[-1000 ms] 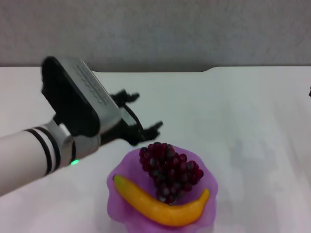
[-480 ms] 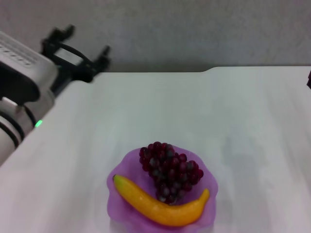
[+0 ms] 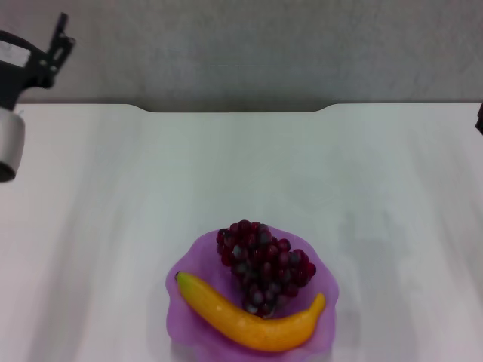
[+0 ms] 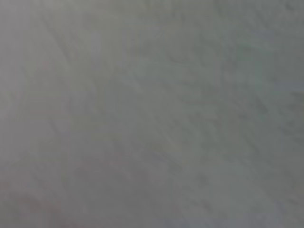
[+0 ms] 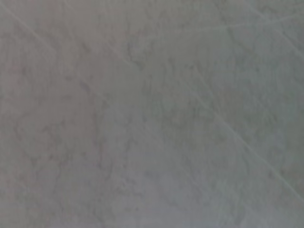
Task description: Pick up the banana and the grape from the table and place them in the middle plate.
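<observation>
1. The left claw [image 3: 53, 45] hangs off the surface's far left corner, well apart from the fruit; whether it is open or closed I cannot tell.
2. A dark sliver at the right edge may be the right arm.
3. The smooth yellow-orange curved banana [image 3: 249, 317] lies crosswise in the translucent purple scalloped plate [image 3: 181, 268] at the broad white surface's [image 3: 362, 166] near edge.
4. The dark red-purple grape bunch [image 3: 263, 264] touches it on the far side; nothing seems left to pick up.

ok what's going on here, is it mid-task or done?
Looks done. The banana and the grape both lie in the middle plate, the grape bunch on the far side and the banana curved along the near side, touching it. Nothing is being held. The left hand is up at the far left edge of the head view, away from the plate. Only a dark sliver of the right arm shows at the right edge.
</observation>
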`<state>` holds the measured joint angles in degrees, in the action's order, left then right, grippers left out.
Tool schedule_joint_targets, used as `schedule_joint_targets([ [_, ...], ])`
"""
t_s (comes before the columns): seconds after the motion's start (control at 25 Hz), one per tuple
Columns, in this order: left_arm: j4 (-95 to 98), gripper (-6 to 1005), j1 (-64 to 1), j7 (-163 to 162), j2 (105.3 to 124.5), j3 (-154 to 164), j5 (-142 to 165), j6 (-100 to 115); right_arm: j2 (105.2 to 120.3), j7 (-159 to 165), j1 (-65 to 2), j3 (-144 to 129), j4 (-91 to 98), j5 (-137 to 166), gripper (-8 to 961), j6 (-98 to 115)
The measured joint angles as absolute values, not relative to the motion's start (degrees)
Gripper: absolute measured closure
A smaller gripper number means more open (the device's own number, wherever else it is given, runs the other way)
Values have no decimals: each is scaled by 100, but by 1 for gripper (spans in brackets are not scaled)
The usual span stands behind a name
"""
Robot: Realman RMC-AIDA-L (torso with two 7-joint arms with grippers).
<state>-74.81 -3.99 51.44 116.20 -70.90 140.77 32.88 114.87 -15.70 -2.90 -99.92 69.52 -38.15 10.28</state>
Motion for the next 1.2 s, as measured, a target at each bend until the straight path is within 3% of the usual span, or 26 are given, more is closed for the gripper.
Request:
schedule_joint_targets([
  [0.32, -6890, 152, -441, 4573, 11615, -7061, 14691, 5157, 11487, -1567, -325, -10015, 6943, -3805, 278, 1029],
  [0.52, -6758, 152, -380, 2400, 11490, -7212, 15338, 5582, 11487, -1566, -325, -10025, 6935, -3805, 278, 1029],
  [0.64, -6752, 152, -340, 723, 11189, -7352, 16034, 5263, 11487, -1578, -302, -10032, 6967, -3805, 278, 1029],
  [0.76, -6771, 152, -435, -675, 10664, -7326, 16416, 4701, 11487, -1592, -283, -10034, 6996, -3805, 278, 1029],
  [0.84, -6782, 152, -499, -1072, 10413, -7219, 16442, 4300, 11487, -1598, -282, -10035, 6997, -3802, 278, 1029],
  [0.92, -6836, 152, -539, -1139, 10286, -7165, 16444, 3802, 11487, -1601, -281, -10025, 6998, -3796, 278, 1029],
  [1.04, -6964, 152, -567, -955, 10290, -7204, 16447, 3001, 11484, -1611, -282, -9993, 7000, -3772, 278, 1028],
  [1.2, -7076, 152, -550, -718, 10485, -7389, 16452, 2236, 11480, -1620, -289, -9975, 7088, -3580, 278, 1028],
])
